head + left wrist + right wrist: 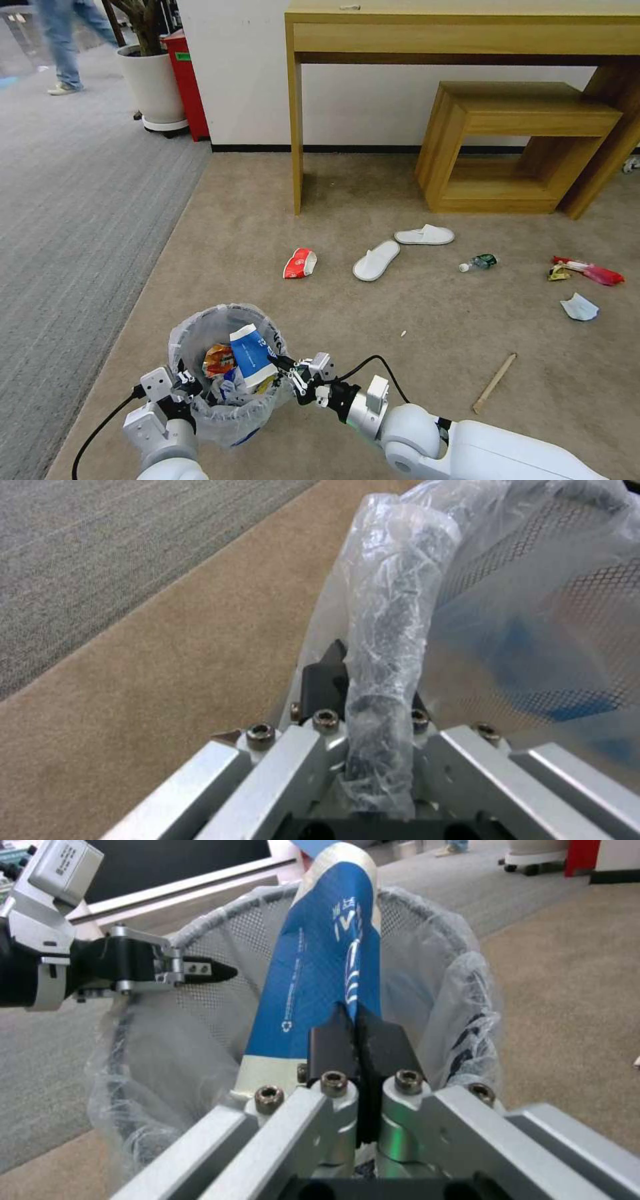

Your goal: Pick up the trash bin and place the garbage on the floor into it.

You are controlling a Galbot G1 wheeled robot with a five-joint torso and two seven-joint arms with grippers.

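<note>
Down at the near left of the tan carpet [400, 293], the left gripper [181, 387] is clamped on the bag-wrapped rim of the mesh trash bin [200, 333]. Beside it, the right gripper [283, 365] pinches a crushed blue-and-white paper cup [252, 353] over the bin's mouth. Farther right lie white slippers [377, 260].

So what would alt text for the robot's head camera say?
The right gripper holds a blue-white cup over the bin, whose rim the left gripper grips. Slippers, a red cup and a stick litter the carpet.
</note>
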